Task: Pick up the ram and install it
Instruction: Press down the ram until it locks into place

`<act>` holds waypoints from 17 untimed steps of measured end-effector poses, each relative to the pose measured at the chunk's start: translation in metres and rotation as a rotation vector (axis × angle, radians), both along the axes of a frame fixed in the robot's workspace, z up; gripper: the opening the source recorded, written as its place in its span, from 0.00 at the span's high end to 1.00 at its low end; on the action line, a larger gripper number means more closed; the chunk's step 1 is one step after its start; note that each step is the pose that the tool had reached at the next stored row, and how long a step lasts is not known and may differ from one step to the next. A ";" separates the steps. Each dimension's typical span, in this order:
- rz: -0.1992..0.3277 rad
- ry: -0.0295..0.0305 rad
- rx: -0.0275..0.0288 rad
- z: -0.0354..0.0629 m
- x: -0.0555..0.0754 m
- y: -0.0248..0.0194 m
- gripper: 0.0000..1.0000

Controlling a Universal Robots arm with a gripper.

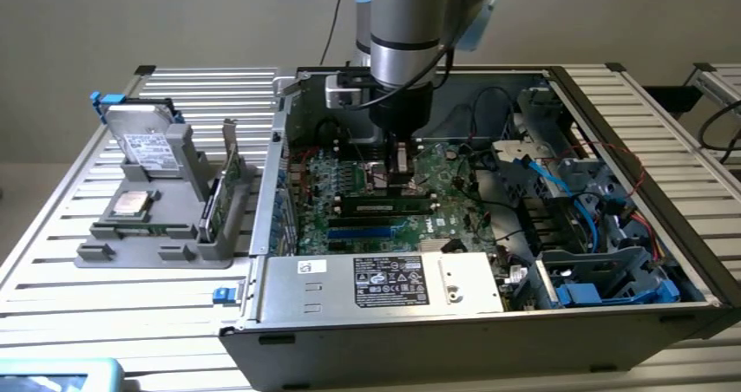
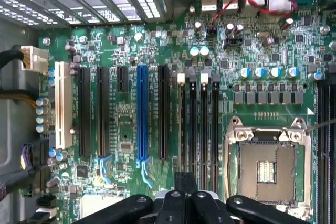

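The ram (image 1: 388,206) lies flat-on in the motherboard (image 1: 452,171) inside the open case (image 1: 463,336), its long axis running across the exterior view from left to right, just in front of the gripper (image 1: 401,177). A blue slot lies parallel to it on the near side.

The arm (image 1: 405,28) comes straight down into the case, wrist vertical, the gripper low over the board just behind the ram. Its fingers (image 2: 181,203) are pressed together with nothing seen between them; in the wrist view they hang over the row of narrow black slots (image 2: 202,124) beside the CPU socket (image 2: 265,169).

A power supply (image 1: 383,284) sits at the case's front edge, and cables (image 1: 544,171) and a drive cage (image 1: 608,275) crowd the exterior view's right. On the table (image 1: 69,279) to the left, a grey stand (image 1: 156,223) holds a hard drive (image 1: 151,145) and a green card (image 1: 220,197).
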State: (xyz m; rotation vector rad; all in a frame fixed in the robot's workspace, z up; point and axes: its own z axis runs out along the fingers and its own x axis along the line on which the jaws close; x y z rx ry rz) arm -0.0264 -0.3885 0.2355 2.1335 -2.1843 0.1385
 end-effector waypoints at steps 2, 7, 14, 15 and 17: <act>0.000 0.0000 0.0001 0.0000 -0.005 0.0000 0.89; -0.001 0.0000 0.0002 0.0000 -0.016 -0.0002 0.89; -0.002 -0.0001 0.0002 -0.0026 -0.023 -0.0005 0.89; -0.002 -0.0001 0.0002 -0.0036 -0.023 -0.0005 0.89; -0.002 -0.0002 0.0001 -0.0060 -0.023 -0.0005 0.89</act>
